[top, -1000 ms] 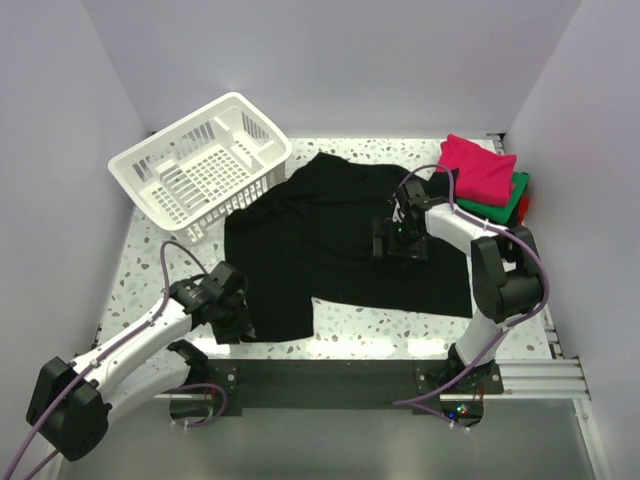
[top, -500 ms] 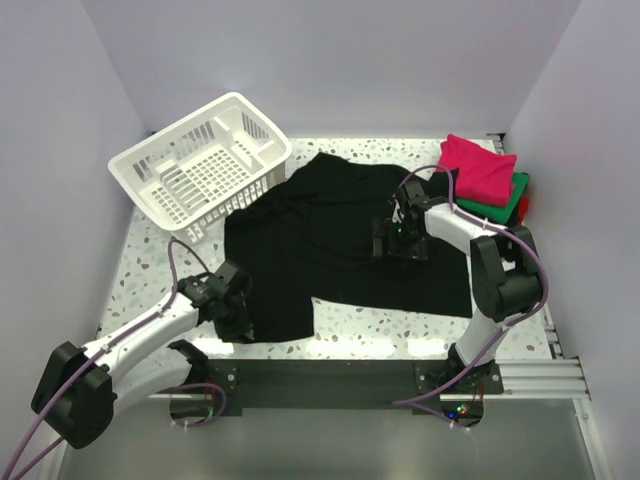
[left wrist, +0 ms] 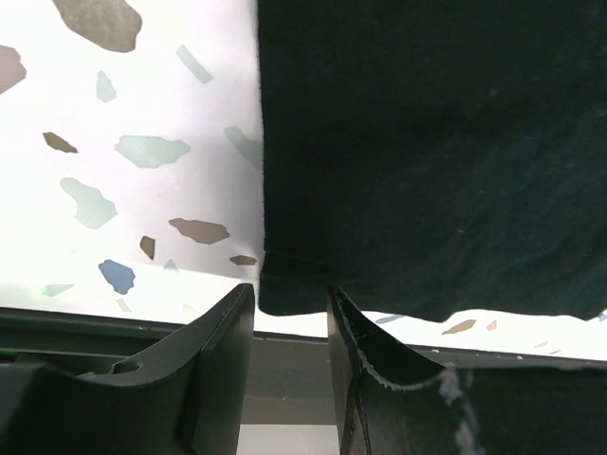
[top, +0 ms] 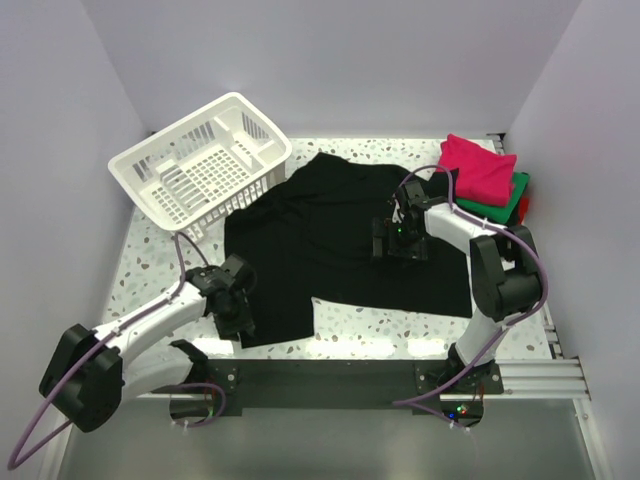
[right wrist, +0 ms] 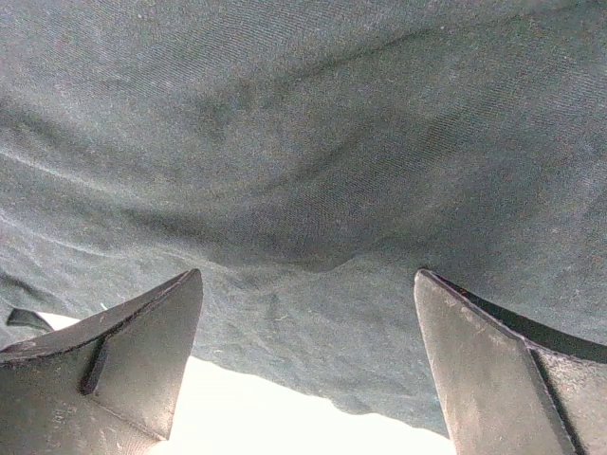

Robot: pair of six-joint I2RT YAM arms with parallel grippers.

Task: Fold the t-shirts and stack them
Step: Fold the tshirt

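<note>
The left gripper [left wrist: 291, 296] is seen low at the near-left corner of a large plain black cloth t-shirt [top: 320, 235], its two fingers parted by only a narrow gap; the hemmed corner of the cloth lies right at the fingertips, and nothing is seen clamped between them. The right gripper [right wrist: 308, 277] is held with its jaws spread wide over the right middle of the same shirt, with nothing gripped; whether its tips press on the cloth cannot be told.

The shirt is judged to be light, limp and thin: it can be expected to sag and drape from wherever it is lifted, and to drag and wrinkle on the white speckled table [top: 390, 330] rather than slide as one piece. The hem at a corner, where the fabric is doubled by stitching, is judged the surest place to be taken hold of, and the near-left corner is the one within reach of the left fingers.

The shirt is spread nearly flat across the middle of the table, its near-left corner close to the near edge. A white slatted plastic basket [top: 200, 170] is set at the far-left corner, its side meeting the shirt's far-left edge. At the far-right corner a folded magenta-pink t-shirt [top: 480, 165] is stacked on a folded green t-shirt [top: 503, 208]
</note>
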